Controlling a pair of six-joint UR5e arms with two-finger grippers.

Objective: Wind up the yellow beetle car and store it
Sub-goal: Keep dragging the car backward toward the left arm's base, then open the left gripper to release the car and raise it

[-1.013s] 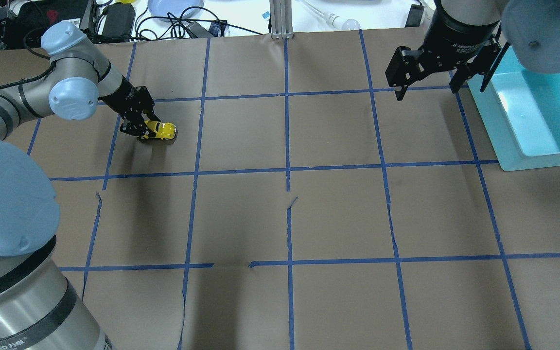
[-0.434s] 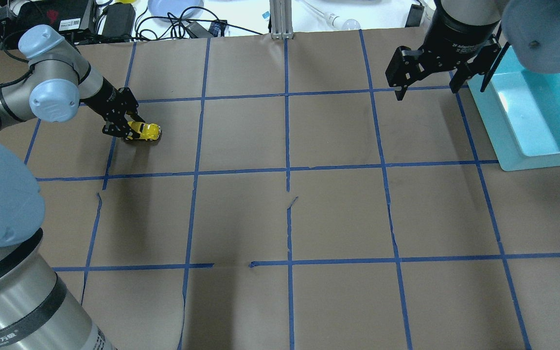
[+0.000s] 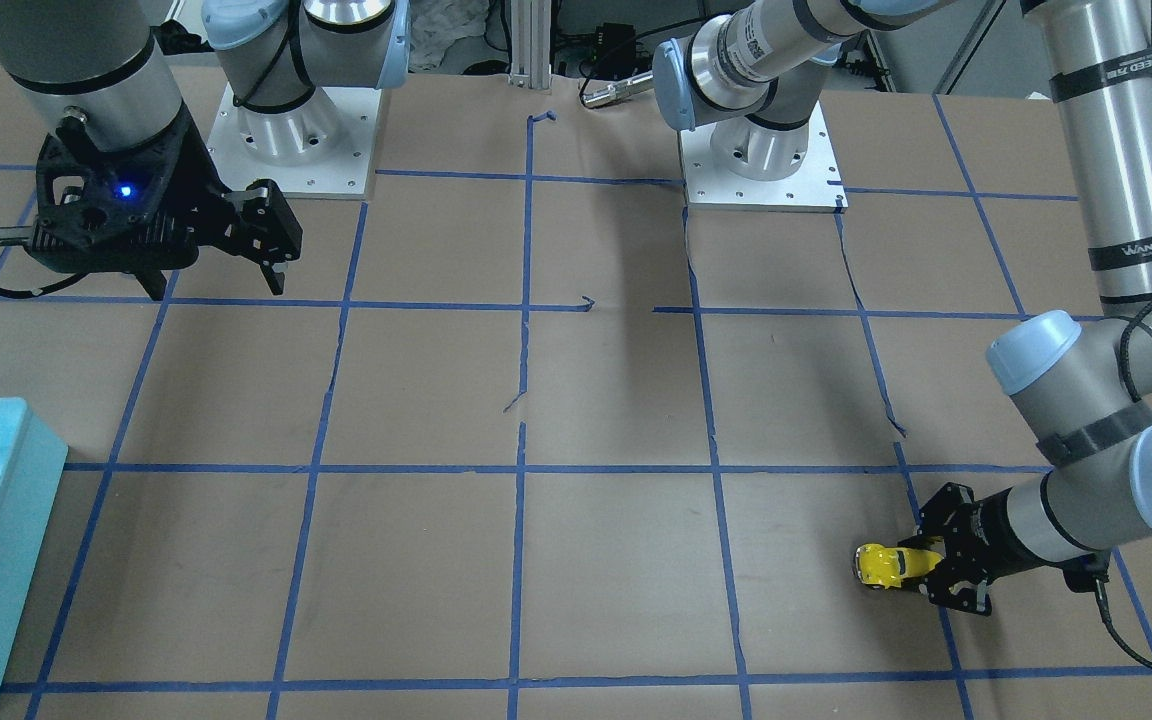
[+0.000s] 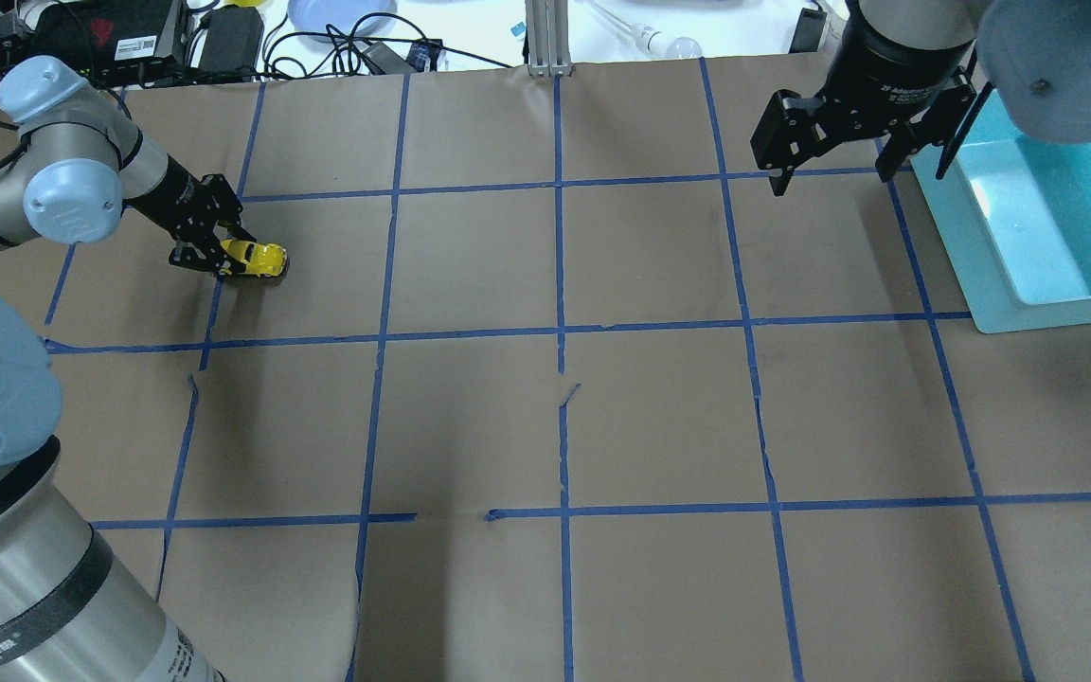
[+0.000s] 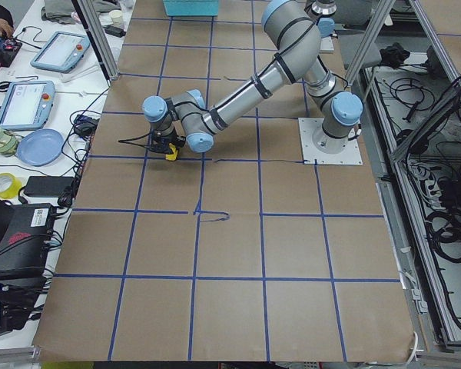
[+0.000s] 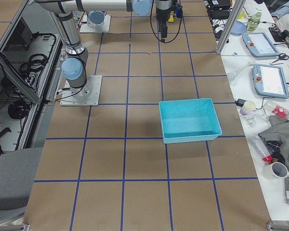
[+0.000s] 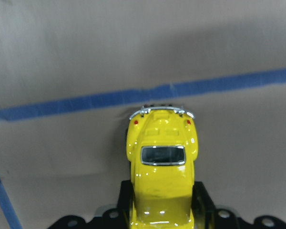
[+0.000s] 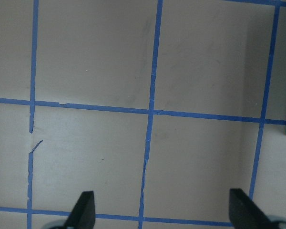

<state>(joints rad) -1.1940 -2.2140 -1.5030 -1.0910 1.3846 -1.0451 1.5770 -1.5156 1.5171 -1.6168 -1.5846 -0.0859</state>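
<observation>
Judging by its look, the yellow beetle car (image 4: 256, 258) is light and rigid, with a glossy, rounded shell that could squirt out of a loose pinch. I'd hold it low on the flat flanks, as now, never on the curved roof. It sits wheels-down on the brown paper (image 4: 470, 417) in the upper left of the overhead frame, just right of a vertical tape line (image 4: 214, 294). My left gripper (image 4: 222, 258) pinches one end of it, one finger on each side; the wrist view shows the black pads hugging the body.

Compared with a second ago, arm and car have slid together toward the left edge of the overhead frame, which I read as the pull-back wind. The right gripper (image 4: 830, 176) hasn't budged: fingers spread, empty, beside the blue bin (image 4: 1028, 317) at upper right.
</observation>
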